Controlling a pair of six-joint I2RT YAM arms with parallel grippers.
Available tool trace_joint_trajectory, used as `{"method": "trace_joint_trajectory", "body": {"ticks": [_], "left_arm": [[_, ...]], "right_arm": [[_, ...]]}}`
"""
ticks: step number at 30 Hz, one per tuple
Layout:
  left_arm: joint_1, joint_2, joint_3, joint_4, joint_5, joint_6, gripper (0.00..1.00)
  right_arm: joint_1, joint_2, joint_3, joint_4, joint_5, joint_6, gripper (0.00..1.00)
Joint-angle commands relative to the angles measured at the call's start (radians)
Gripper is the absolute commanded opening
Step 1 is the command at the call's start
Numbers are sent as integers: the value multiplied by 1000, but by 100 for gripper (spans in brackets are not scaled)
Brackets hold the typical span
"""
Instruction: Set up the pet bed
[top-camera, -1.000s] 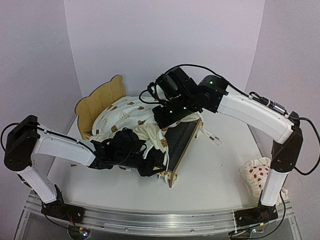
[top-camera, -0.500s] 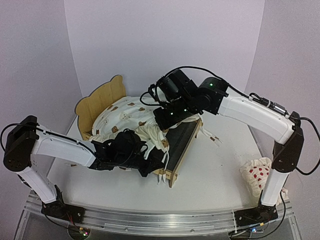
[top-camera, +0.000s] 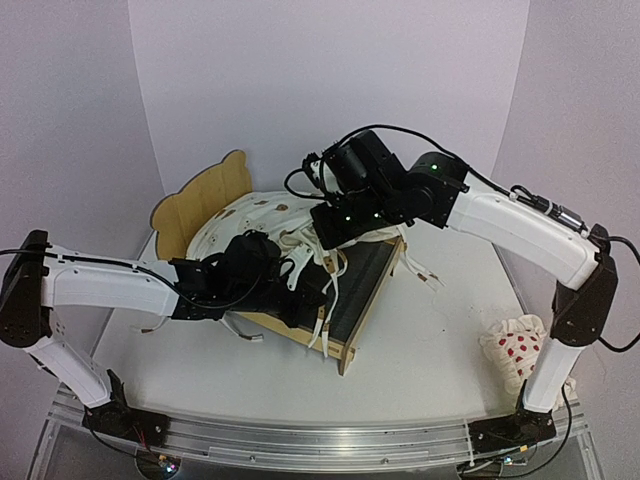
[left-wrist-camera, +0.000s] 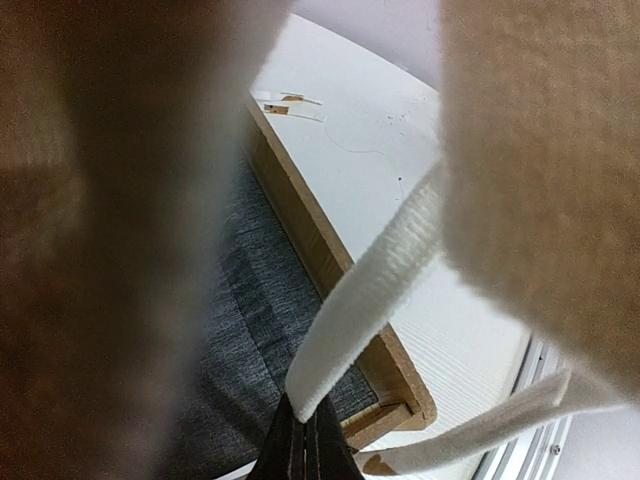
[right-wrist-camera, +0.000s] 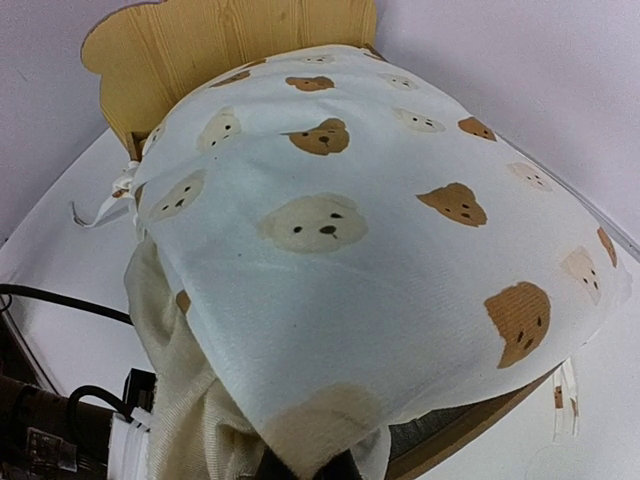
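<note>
Bed (top-camera: 365, 285) sits mid-table with its headboard far left, under a bear-print cushion (top-camera: 250, 222). Left gripper (left-wrist-camera: 304, 440) is clenched on a white tie (left-wrist-camera: 370, 300) above the bed's rail. Right gripper (right-wrist-camera: 310, 462) pinches the cushion's right edge, holding it raised. Dotted pillow (top-camera: 515, 350) lies near right.

- The pet bed (top-camera: 365, 287) stands at the middle of the table (top-camera: 430, 345), its headboard (top-camera: 198, 208) at far left.
- The cushion (top-camera: 250, 222) drapes over the bed's far-left half, against the headboard.
- The pillow (top-camera: 512, 350) lies on the table at near right, well apart from the bed.
</note>
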Motion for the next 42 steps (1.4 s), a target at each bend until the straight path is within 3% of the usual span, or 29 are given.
{"method": "trace_joint_trajectory", "body": {"ticks": [1, 42], "left_arm": [[2, -38, 106, 22, -98, -11, 0], [2, -64, 196, 67, -210, 254, 0]], "right_arm": [[7, -48, -17, 20, -1, -3, 0], [7, -14, -11, 49, 21, -15, 0]]}}
